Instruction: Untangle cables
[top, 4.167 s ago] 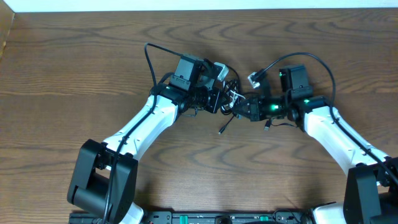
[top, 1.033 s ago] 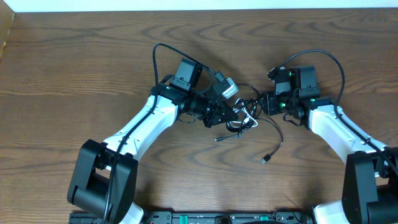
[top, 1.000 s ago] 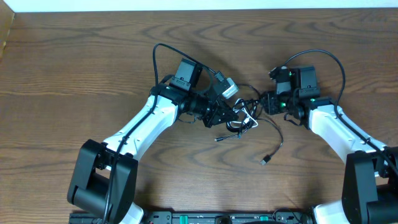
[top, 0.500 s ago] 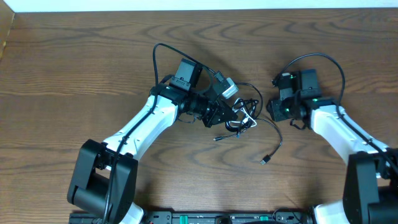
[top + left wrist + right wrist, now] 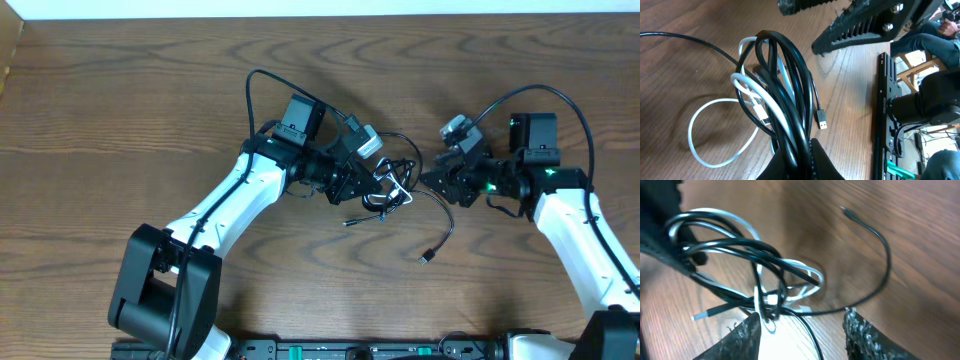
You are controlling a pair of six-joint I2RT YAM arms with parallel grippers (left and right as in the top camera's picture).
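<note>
Wood table (image 5: pixel 120 100) under everything. Left arm (image 5: pixel 240 195) and right arm (image 5: pixel 570 210) both reach toward the middle, wrists facing each other.

Left claw (image 5: pixel 799 161): fully closed, several loops of the black cable (image 5: pixel 887 262) pinched between its fingers. The bundle stands up out of the fingertips and fans forward from the claw. Can't tell if the white cable (image 5: pixel 690 132) is also in the pinch. It is threaded through the black loops just ahead of the claw, and one white loop hangs in the air off to the claw's side.

Right claw (image 5: pixel 802 335): fingers apart, about half spread, gripping nothing. The knot of black and white loops sits just ahead of its fingertips, between the two claws and hard against the left one. One white loop comes close to one fingertip; contact unclear.

Black tail runs out of the knot, passes in front of the right claw and curves away to a free end with a small black plug (image 5: pixel 426 258) on the table, apart from both claws. Another black plug (image 5: pixel 822 120) lies just beside the left claw's bundle. A pale plug (image 5: pixel 697 316) sticks out of the knot, off to the side ahead of the right claw.
</note>
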